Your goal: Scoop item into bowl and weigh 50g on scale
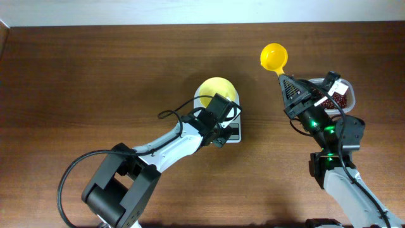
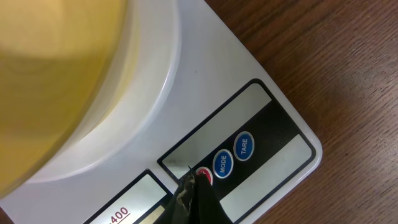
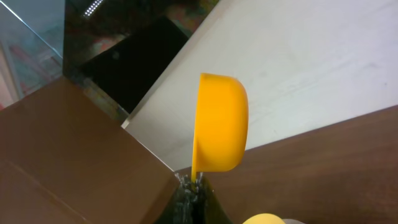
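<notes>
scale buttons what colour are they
One red button and two blue buttons, marked MODE and TARE; clearest in the left wrist view.

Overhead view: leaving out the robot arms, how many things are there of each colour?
Yellow: 2, the bowl and the scoop
White: 1, the scale
Clear: 1, the tub
Total: 4

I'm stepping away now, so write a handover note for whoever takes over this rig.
Left gripper: shut, tip at the red button of the white digital scale.
Right gripper: shut on the yellow long-handled scoop, raised, looks empty.
Dark red-brown beans lie in the clear plastic tub.
Pale yellow bowl sits on the scale, none visible inside.
Done: bowl placed.
Left: scooping and weighing.
</notes>
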Motion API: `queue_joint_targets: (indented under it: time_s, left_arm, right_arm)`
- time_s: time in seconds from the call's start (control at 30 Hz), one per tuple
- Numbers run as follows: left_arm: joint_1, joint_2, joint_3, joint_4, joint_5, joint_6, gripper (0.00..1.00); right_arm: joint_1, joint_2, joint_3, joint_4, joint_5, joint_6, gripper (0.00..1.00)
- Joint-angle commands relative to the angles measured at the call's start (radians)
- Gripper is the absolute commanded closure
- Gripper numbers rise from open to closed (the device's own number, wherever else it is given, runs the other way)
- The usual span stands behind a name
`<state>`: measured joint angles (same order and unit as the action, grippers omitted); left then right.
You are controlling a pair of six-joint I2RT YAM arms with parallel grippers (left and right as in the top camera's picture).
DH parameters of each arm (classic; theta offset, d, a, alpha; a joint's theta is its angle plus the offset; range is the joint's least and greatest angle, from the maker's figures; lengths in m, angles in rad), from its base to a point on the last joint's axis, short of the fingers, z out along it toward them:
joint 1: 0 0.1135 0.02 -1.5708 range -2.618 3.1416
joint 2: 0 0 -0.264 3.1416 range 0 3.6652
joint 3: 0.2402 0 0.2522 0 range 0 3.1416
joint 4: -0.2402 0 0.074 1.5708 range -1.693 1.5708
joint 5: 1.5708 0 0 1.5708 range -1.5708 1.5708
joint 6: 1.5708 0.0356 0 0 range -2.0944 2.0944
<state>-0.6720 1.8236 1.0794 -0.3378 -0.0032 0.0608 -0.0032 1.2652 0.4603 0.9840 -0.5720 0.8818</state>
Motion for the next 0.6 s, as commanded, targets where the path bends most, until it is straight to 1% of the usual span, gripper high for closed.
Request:
queue_joint_targets:
  time_s: [0.0,0.57]
  left_arm:
    - [-0.002,0.013,0.014,0.005,0.015,0.016,1.00]
    - [-0.002,0.043,0.014,0.008,0.018,0.024,1.00]
  right_arm:
    - [-0.005,0.004,0.019,-0.028,0.011,-0.014,0.96]
    - [-0.005,0.004,0.019,-0.027,0.008,-0.014,0.96]
